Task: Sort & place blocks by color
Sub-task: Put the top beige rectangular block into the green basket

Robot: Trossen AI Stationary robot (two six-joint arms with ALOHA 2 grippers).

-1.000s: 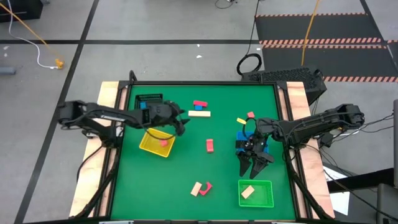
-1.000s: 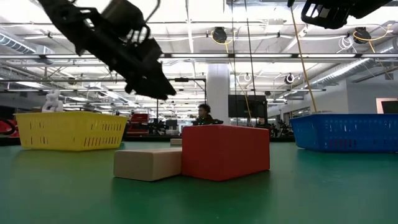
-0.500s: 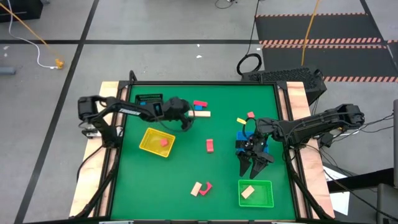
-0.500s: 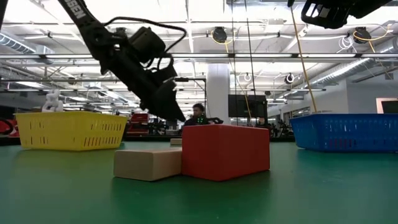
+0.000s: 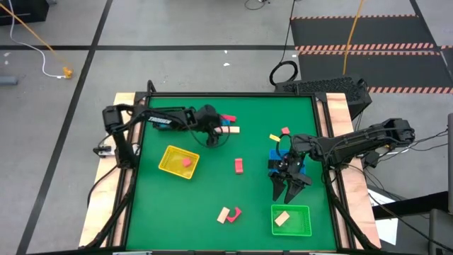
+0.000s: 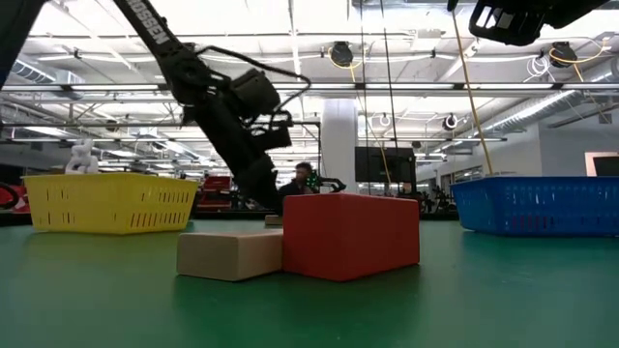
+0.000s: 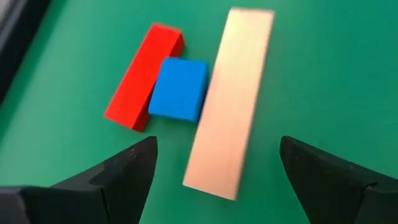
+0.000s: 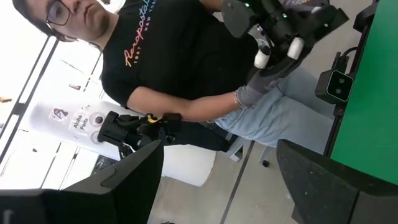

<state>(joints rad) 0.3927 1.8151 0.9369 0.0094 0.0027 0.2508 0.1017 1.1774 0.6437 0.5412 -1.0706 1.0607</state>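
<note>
**Level with the table top**

Nearest the lens a red block [image 6: 350,235] sits on the green table [image 6: 503,300], and a pale tan block [image 6: 229,253] lies just beside it, touching its side. A sliver of another tan piece [image 6: 274,220] shows behind them. At one edge stands a yellow tray [image 6: 111,203] with slotted walls; at the other, a blue tray [image 6: 537,205]. My left arm [image 6: 208,97] slants down from above, its gripper end dropping behind the red block, so I cannot see my fingers there. Part of my right arm [image 6: 527,17] hangs at the top corner. Beyond the table a person [image 6: 307,178] sits in the bright hall.
</note>
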